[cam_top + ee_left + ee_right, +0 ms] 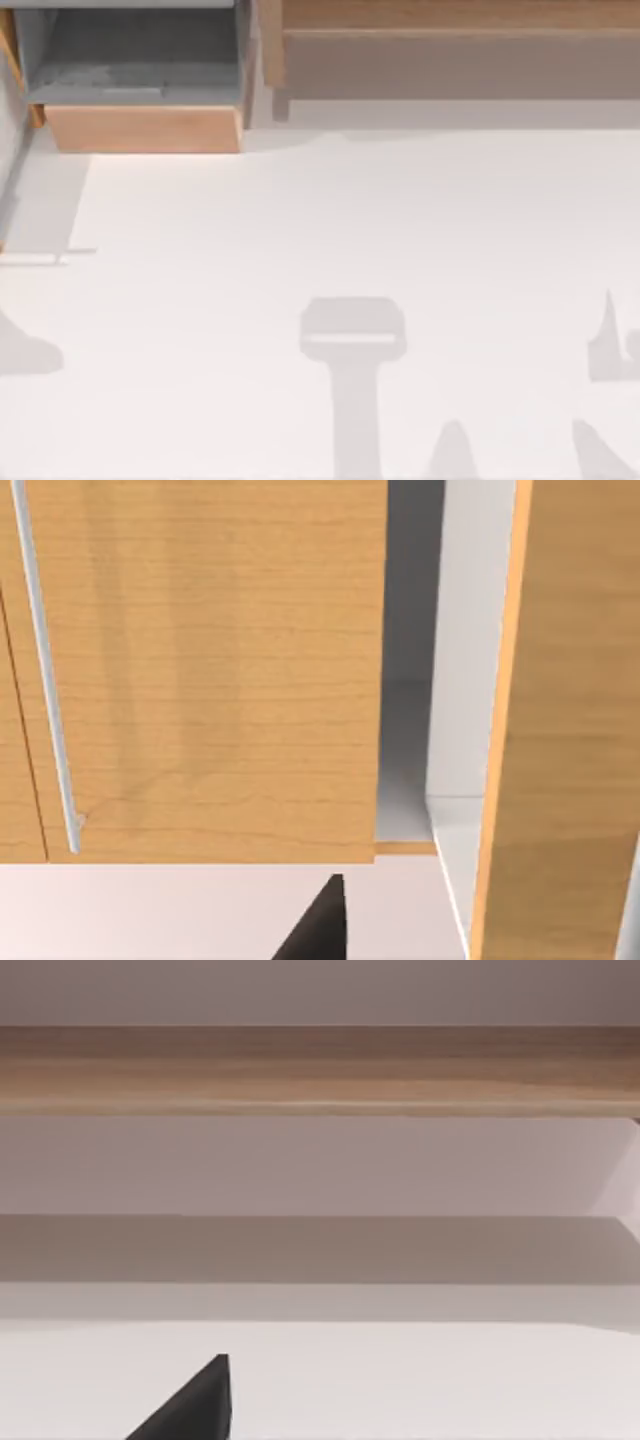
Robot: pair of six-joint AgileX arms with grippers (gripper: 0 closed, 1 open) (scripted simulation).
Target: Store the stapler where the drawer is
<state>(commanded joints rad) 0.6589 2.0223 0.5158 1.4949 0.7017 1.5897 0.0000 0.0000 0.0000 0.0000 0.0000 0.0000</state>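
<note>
Now, top view, drawer (140, 95): upper left of the frame, pulled open with its grey floor bared, probably to receive something.
Top view, stapler: a pale streak (130, 91) on that floor may be it; I cannot tell.
Top view, shelf (450, 55): upper right, beside the drawer.
Top view, table (330, 220): arm shadows along its lower edge.
Left wrist view, left gripper (322, 925): lower centre, facing a wooden panel (200, 680) with a silver handle (45, 680), near the drawer side; jaw state cannot be told.
Right wrist view, right gripper (195, 1405): lower left, facing the shelf, seemingly parked; jaw state cannot be told.
</note>
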